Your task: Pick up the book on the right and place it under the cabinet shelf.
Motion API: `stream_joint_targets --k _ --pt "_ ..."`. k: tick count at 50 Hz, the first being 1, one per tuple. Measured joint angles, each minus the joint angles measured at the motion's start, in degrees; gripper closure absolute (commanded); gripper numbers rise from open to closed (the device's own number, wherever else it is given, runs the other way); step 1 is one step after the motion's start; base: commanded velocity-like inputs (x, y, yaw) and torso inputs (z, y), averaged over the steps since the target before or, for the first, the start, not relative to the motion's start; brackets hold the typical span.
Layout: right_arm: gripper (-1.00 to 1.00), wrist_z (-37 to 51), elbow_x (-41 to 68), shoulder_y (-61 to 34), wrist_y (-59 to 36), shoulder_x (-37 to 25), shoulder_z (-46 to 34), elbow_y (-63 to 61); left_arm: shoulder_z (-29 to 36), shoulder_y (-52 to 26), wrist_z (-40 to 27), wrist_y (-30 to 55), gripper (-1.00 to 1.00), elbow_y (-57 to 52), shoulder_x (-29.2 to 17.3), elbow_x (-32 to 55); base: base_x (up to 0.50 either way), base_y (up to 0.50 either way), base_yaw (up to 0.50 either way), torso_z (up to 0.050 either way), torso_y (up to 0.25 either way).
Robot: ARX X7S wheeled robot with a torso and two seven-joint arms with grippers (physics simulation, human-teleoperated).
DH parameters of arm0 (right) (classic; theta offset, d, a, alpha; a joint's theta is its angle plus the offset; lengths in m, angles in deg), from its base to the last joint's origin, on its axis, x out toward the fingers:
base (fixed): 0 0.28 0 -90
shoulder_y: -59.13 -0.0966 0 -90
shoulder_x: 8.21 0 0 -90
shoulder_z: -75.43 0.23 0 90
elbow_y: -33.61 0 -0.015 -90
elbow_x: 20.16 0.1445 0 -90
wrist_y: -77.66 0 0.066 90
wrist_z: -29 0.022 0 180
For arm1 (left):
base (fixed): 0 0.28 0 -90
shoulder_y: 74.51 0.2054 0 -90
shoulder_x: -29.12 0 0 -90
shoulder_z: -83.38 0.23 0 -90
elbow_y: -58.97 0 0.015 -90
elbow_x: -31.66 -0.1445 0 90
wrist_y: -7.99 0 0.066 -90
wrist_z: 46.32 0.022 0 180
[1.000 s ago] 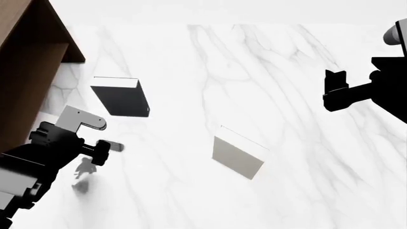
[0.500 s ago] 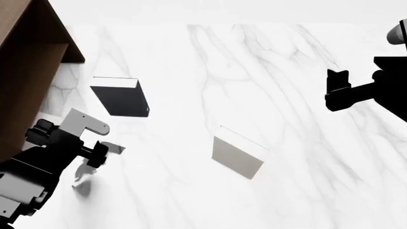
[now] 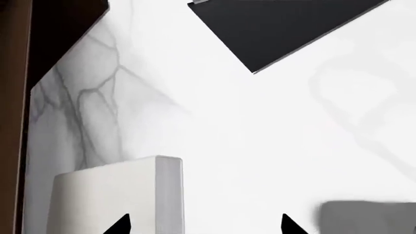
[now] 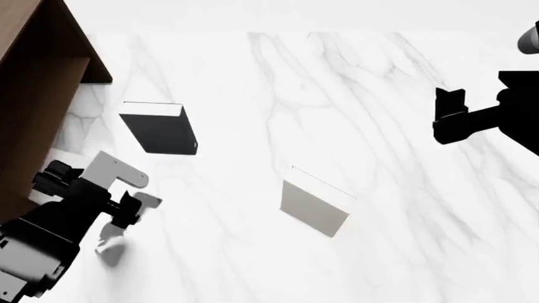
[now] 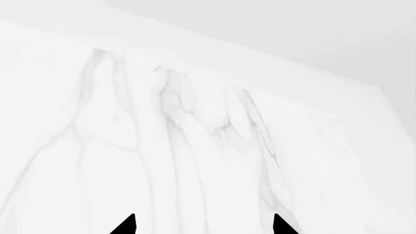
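A: Left gripper [image 3: 204,225] – status?
B: Jaws wide apart, nothing btwn the tips. The pale book [image 3: 110,195] lies flat right at 1 fingertip, outside the gap. Can't tell if it's touching.
A: Where's that on the table [image 4: 379,189]?
B: Near the left edge, just beside the brown cabinet [image 4: 34,107], not under it. From the head cam it looks tilted and the arm hides part of it.
A: Other books?
B: 2. Dark book [image 4: 160,129] stands on edge a bit farther in, near the cabinet's front corner. Greyer book [image 4: 313,208] sits approx mid-table, well apart from both arms.
A: Right gripper [image 5: 202,224]?
B: Also open – holds nothing, up over bare marble by the right edge.
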Motion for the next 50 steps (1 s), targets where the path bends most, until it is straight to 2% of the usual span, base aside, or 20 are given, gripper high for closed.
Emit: stream_joint_targets --k 24,50 --pt "-1.0 0.1 0.2 0.4 0.5 -0.3 0.3 -0.2 0.5 1.5 1.0 2.7 -1.0 -8.6 -1.3 2.1 0.0 0.0 0.0 0.0 0.0" --pt "-1.0 0.1 0.4 1.6 1.5 -0.8 0.7 -0.5 -1.2 3.8 0.7 6.5 -1.0 -23.1 -5.9 6.1 0.0 0.0 0.0 0.0 0.0"
